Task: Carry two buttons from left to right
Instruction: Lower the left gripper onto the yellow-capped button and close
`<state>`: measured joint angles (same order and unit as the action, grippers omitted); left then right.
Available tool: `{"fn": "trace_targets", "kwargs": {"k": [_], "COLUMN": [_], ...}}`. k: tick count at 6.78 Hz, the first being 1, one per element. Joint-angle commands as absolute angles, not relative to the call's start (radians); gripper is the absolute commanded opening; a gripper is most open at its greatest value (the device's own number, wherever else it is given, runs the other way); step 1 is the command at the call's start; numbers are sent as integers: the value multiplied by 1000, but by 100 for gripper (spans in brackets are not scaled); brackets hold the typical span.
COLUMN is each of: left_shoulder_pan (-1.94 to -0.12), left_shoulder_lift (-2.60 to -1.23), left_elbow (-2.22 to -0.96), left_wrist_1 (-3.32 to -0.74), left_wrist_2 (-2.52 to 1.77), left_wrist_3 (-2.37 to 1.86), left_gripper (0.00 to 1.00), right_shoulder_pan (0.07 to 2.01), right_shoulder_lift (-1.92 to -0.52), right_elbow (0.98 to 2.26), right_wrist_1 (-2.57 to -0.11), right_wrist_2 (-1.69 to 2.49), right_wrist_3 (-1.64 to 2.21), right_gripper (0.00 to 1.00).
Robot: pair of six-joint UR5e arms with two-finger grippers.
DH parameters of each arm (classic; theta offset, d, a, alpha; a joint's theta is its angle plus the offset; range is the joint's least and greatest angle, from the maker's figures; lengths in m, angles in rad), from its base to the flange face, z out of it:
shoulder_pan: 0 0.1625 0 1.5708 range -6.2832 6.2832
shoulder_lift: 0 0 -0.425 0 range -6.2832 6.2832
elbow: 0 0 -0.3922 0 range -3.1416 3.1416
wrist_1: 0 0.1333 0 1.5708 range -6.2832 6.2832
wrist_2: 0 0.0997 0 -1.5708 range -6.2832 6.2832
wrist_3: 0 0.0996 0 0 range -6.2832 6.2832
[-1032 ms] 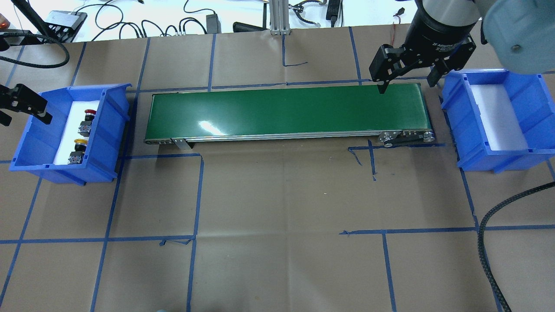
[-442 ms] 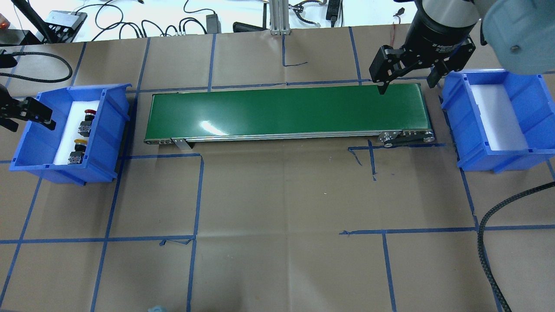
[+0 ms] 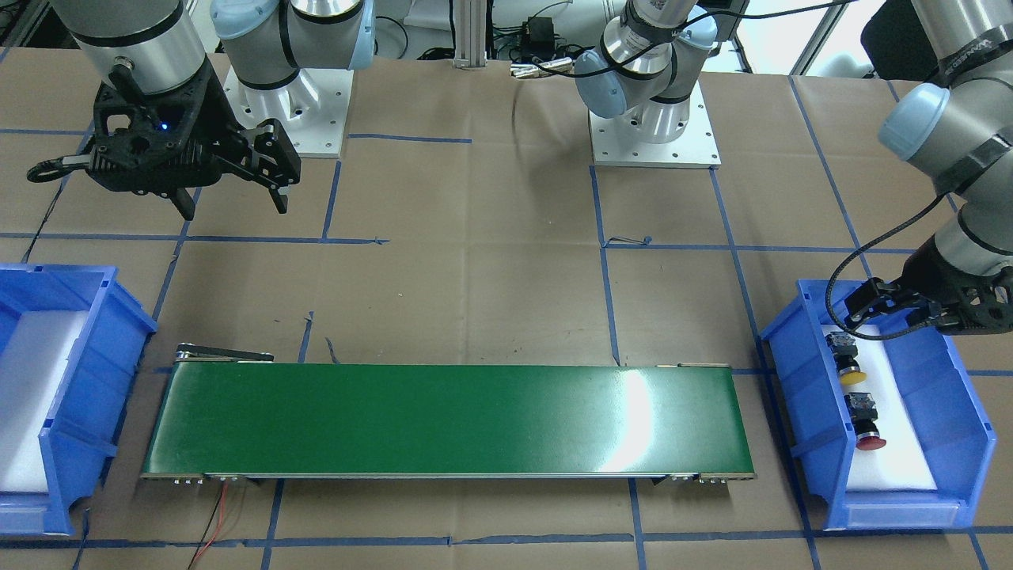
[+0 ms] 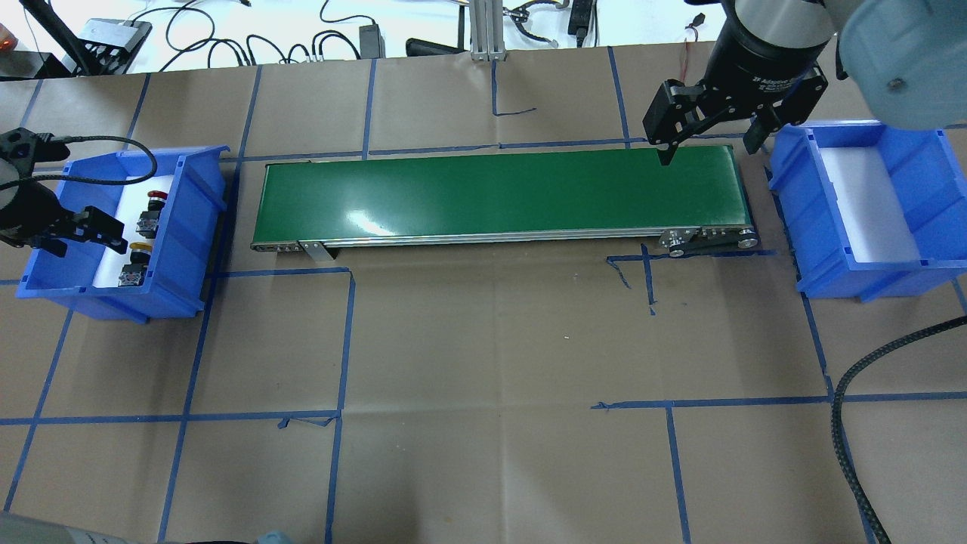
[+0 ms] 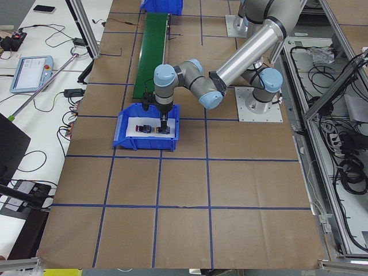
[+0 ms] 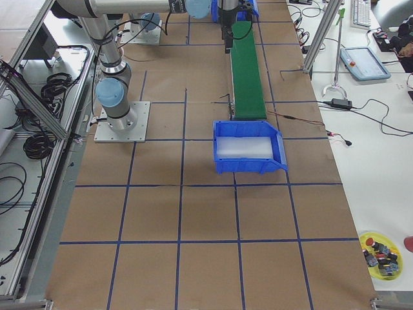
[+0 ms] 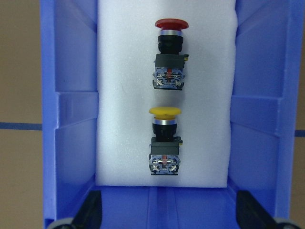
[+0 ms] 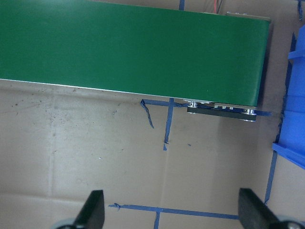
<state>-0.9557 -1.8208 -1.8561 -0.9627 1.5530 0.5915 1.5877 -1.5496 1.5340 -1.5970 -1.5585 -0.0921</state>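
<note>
Two buttons lie on white foam in the left blue bin (image 4: 181,249). The red-capped button (image 4: 153,199) is the farther one and the yellow-capped button (image 4: 138,248) the nearer one. The left wrist view shows the red one (image 7: 169,52) and the yellow one (image 7: 165,138) lying on their sides, apart. My left gripper (image 4: 75,230) is open and empty above the bin's near end, just short of the yellow button. My right gripper (image 4: 709,147) is open and empty above the bare table, nearer than the right end of the green conveyor (image 4: 491,193). The right blue bin (image 4: 918,181) holds only white foam.
The conveyor (image 3: 443,419) lies between the two bins. A black cable (image 4: 846,431) hangs at the front right. Wires and power bricks lie along the table's far edge. A yellow dish of parts (image 6: 381,248) sits on a side table.
My left gripper has moved from beside the left bin's outer edge inward and nearer, now over the bin. My right gripper has barely moved.
</note>
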Motion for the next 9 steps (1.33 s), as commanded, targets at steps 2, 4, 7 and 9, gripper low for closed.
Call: {"fn": "trace_targets", "kwargs": {"k": [2, 4, 7, 9], "left_shoulder_pan": [-956, -959, -968, -968], "left_shoulder_lift": [-1903, -1946, -1974, -1973], "left_elbow": [-1873, -1876, -1878, -1879], "left_wrist_1": [-866, -810, -810, -824], "left_wrist_2": [1525, 1525, 1523, 1537], "left_wrist_3": [594, 594, 592, 594], "left_gripper": [99, 99, 98, 55], "right_shoulder_pan": [1588, 1588, 1588, 1588], "right_shoulder_lift": [-1548, -1549, -1549, -1549], "right_elbow": [1532, 1534, 1534, 1535], "right_wrist_1": [-1598, -1597, -1597, -1597], "right_wrist_2": [-1559, -1559, -1557, -1557], "right_wrist_3": [-91, -91, -91, -92], "right_gripper": [100, 100, 100, 100]}}
